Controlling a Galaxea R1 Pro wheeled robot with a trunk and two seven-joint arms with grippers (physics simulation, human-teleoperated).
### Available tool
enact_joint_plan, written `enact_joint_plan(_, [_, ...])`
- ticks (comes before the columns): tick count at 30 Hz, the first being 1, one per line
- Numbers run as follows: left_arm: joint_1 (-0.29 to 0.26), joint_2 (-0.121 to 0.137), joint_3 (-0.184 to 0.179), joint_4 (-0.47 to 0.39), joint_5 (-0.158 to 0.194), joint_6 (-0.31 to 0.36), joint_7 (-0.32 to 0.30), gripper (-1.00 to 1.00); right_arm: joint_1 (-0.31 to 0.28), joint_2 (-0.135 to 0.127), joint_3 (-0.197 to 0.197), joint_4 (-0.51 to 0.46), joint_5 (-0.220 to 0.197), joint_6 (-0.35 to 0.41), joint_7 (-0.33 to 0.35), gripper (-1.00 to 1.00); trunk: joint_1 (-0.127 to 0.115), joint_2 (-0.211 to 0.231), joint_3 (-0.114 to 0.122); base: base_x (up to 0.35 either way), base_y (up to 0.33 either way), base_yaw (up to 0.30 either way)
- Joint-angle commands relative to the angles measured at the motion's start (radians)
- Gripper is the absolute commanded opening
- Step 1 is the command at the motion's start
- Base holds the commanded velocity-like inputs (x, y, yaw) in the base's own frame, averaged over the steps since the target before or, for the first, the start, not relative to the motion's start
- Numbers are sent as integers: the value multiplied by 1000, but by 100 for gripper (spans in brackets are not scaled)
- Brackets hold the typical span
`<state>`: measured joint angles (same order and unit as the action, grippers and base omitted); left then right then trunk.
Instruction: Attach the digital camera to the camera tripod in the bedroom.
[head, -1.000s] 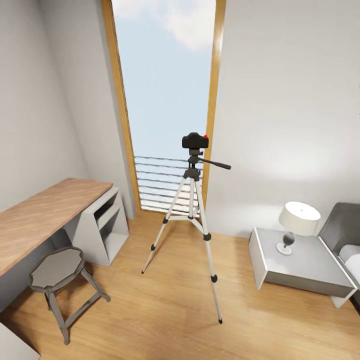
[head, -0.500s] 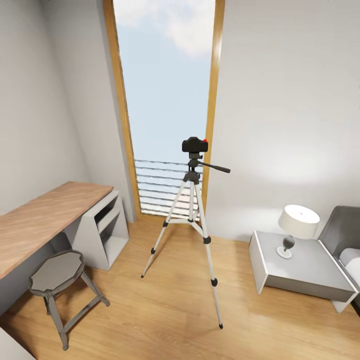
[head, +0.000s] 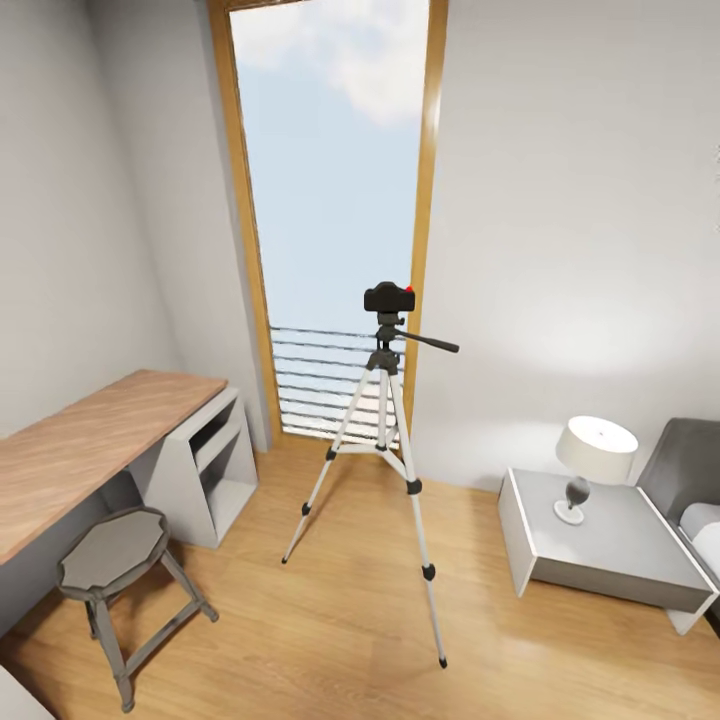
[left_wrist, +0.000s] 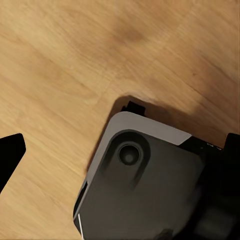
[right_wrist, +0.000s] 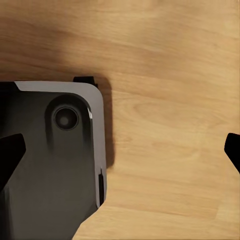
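The digital camera (head: 389, 297), small and black with a red button, sits on the head of the camera tripod (head: 383, 400). The tripod stands on the wood floor in front of the tall wood-framed window (head: 335, 200), its black pan handle (head: 432, 343) pointing right. Both wrist views look straight down at the floor beside my grey base (left_wrist: 145, 195) (right_wrist: 45, 160). My left gripper (left_wrist: 120, 160) and right gripper (right_wrist: 120, 157) are open with nothing between the fingertips, far from the tripod.
A wood-topped desk (head: 90, 440) with a grey stool (head: 112, 548) runs along the left wall. At the right stand a grey nightstand (head: 610, 540) with a white lamp (head: 595, 450) and the bed's edge (head: 690, 490). Open floor lies between me and the tripod.
The whole head view has shifted: the tripod and furniture look slightly lower, so the head camera has tilted up. The camera stays on the tripod.
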<state>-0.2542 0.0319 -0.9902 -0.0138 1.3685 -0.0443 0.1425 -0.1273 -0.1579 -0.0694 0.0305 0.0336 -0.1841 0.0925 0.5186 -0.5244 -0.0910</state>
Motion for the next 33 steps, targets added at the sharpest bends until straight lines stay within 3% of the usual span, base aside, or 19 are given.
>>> enact_joint_plan(1, [0,0,-8,-1,7,-2,5,100,-2,-1,-7,3,3,-6,4,100,0,-2,0,0,0,0])
enact_joint_plan(33, [0,0,-8,-1,7,-2,5,100,-2,-2,-7,3,5,-6,4,100,0,-2,52,0,0,0])
